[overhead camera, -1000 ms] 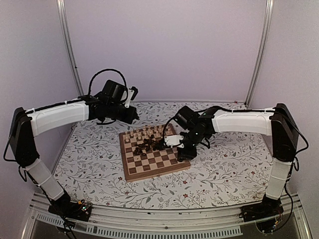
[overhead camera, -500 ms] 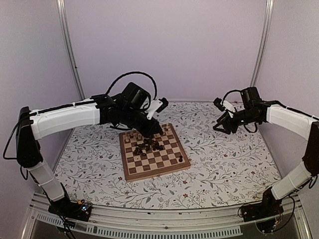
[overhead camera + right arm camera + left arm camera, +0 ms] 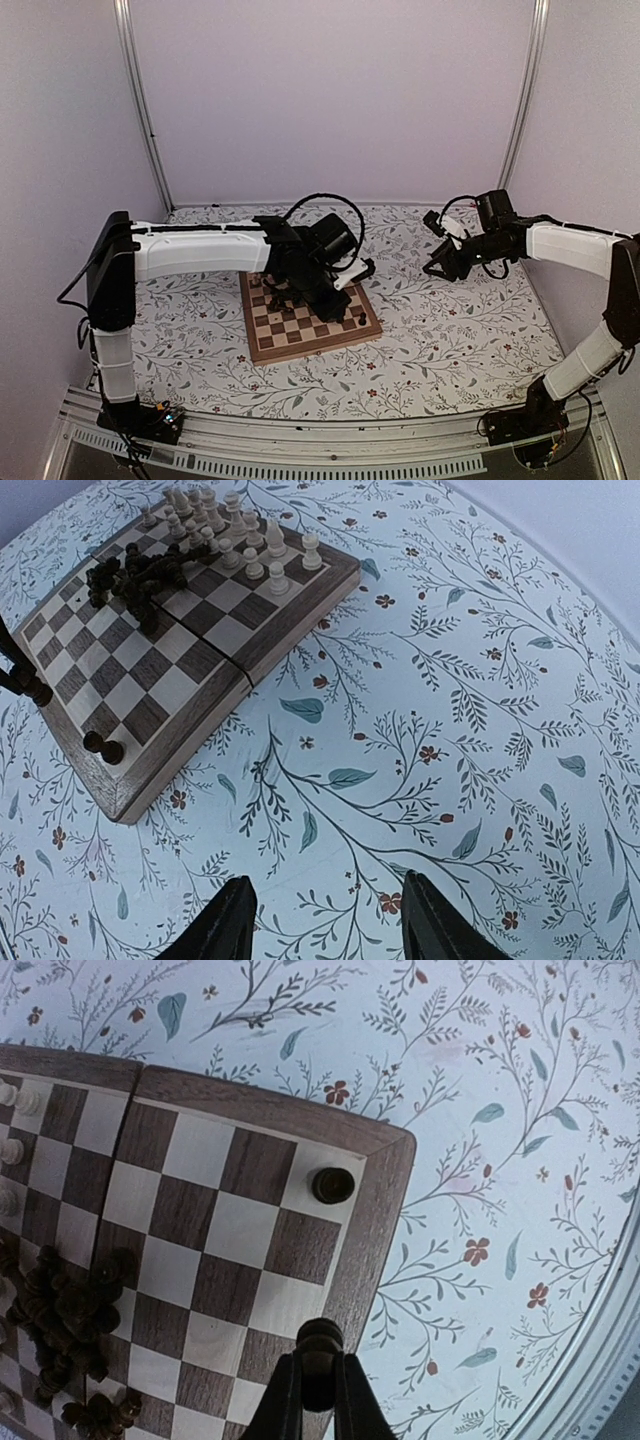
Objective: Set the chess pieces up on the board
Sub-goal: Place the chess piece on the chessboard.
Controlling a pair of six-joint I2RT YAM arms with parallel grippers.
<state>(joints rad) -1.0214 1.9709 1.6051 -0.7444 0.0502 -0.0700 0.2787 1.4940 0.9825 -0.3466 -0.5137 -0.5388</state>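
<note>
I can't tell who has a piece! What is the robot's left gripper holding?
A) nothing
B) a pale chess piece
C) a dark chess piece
C: the left wrist view shows the left gripper pinched shut on a dark chess piece near the rim of the board.

The table (image 3: 330,428) is spread with a pale cover (image 3: 455,325) printed with leafy sprigs and small red flowers. Lying flat on this cover, left of centre, is the board (image 3: 316,346), chequered wood with a light brown rim, set slightly askew to the table's edges.
</note>
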